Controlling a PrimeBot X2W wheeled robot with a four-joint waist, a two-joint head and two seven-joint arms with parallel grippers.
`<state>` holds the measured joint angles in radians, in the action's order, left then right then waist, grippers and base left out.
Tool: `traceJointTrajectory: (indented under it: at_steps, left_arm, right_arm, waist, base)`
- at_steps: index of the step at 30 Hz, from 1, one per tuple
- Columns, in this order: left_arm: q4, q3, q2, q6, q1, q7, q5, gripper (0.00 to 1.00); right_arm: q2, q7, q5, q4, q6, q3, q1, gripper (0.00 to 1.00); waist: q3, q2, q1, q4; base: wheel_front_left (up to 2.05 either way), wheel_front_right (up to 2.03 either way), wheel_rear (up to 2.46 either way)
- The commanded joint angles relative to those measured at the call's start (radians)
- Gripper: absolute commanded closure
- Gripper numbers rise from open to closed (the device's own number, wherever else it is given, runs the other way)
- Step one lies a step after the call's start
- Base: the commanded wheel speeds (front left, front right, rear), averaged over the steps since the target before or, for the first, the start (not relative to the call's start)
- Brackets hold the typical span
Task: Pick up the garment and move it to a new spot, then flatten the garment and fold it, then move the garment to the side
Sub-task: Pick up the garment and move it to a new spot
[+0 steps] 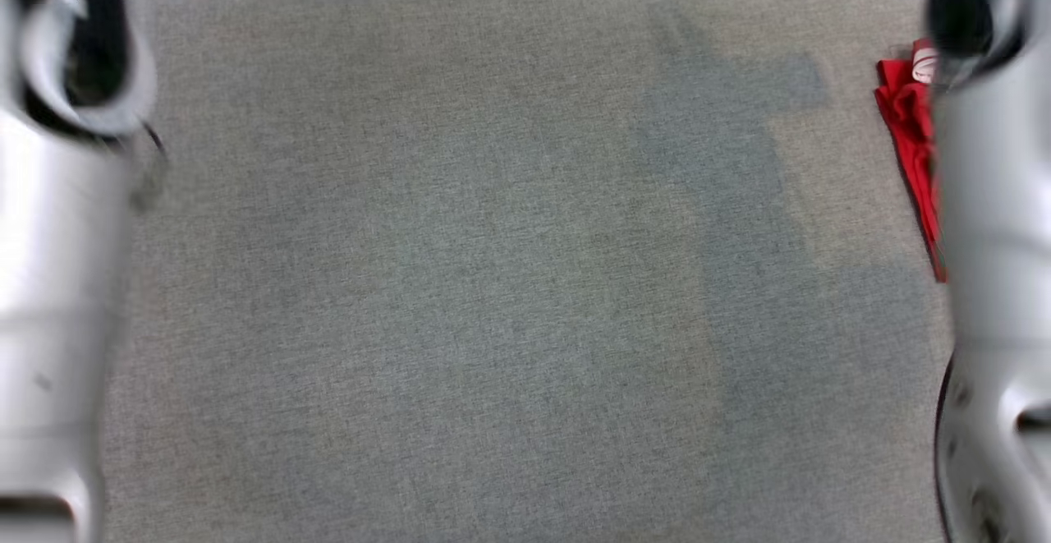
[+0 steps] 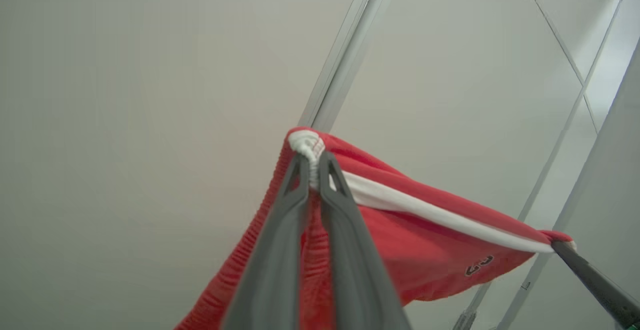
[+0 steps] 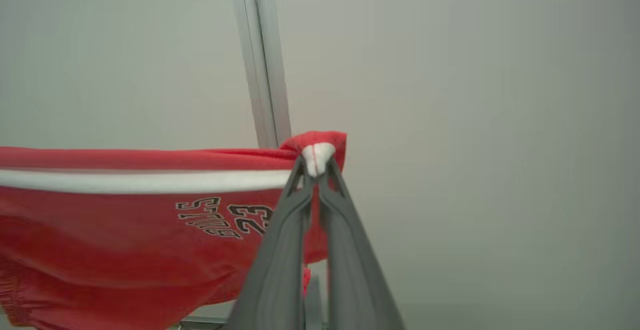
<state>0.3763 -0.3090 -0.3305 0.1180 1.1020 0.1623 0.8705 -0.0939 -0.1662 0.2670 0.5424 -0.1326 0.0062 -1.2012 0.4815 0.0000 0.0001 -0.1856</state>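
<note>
My left gripper (image 2: 314, 180) is clamping one corner of the garment (image 2: 425, 235) at its white stripe, my right gripper (image 3: 316, 172) the other. I am holding it stretched and raised over the grey surface (image 1: 493, 280), probably so it spreads flat when lowered.

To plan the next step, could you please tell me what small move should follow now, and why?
Probably lower both arms together toward the grey surface: the left gripper and right gripper each pinch a corner of the red garment, stretched taut between them.
</note>
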Motion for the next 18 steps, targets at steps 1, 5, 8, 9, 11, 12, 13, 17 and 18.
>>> traceJointTrajectory:
  at_steps: [1,5,8,9,11,12,13,17,18]
  left_arm:
    - [0.017,-0.010,-0.006,0.003,-0.066,0.033,-0.004,1.00]
    - [0.055,-0.091,0.007,0.012,-0.250,0.083,-0.023,1.00]
    - [0.072,-0.167,-0.003,0.011,-0.383,0.098,-0.062,1.00]
    - [0.074,-0.185,-0.005,0.011,-0.425,0.100,-0.068,1.00]
    - [0.079,-0.220,-0.003,0.011,-0.506,0.102,-0.071,1.00]
    - [0.078,-0.230,-0.005,0.011,-0.544,0.102,-0.062,1.00]
    - [0.073,-0.245,-0.008,0.011,-0.582,0.103,-0.063,1.00]
    - [0.036,-0.272,-0.044,0.009,-0.716,0.103,-0.051,1.00]
    - [0.021,-0.279,-0.058,0.008,-0.747,0.095,-0.052,1.00]
  right_arm:
    - [-0.004,-0.005,0.023,0.032,0.003,-0.008,0.073,1.00]
    - [0.009,0.007,0.096,0.101,0.003,0.017,0.263,1.00]
    - [-0.003,0.038,0.127,0.134,0.003,0.040,0.399,1.00]
    - [-0.009,0.054,0.133,0.133,0.003,0.048,0.440,1.00]
    - [-0.024,0.093,0.146,0.126,0.003,0.054,0.519,1.00]
    - [-0.029,0.114,0.155,0.115,0.003,0.049,0.554,1.00]
    - [-0.038,0.139,0.159,0.101,0.003,0.043,0.591,1.00]
    - [-0.065,0.282,0.152,0.015,0.003,0.011,0.741,1.00]
    - [-0.068,0.318,0.146,-0.022,0.004,0.000,0.778,1.00]
  waist:
    - [-0.005,0.0000,-0.0001,-0.001]
    - [-0.028,0.0000,-0.0001,0.003]
    - [-0.061,0.0000,-0.0001,0.014]
    - [-0.071,0.0000,-0.0001,0.018]
    - [-0.100,0.0000,-0.0001,0.028]
    - [-0.116,0.0000,-0.0001,0.032]
    - [-0.134,0.0000,-0.0001,0.036]
    - [-0.203,0.0000,-0.0001,0.053]
    - [-0.217,0.0000,-0.0001,0.057]
  base:
    - [0.00,0.00,0.00]
    - [0.00,0.00,0.00]
    - [0.00,0.00,0.00]
    - [0.00,0.00,0.00]
    - [0.00,0.00,0.00]
    - [0.00,0.00,0.00]
    - [0.00,0.00,0.00]
    - [0.00,0.00,0.00]
    - [0.00,0.00,0.00]
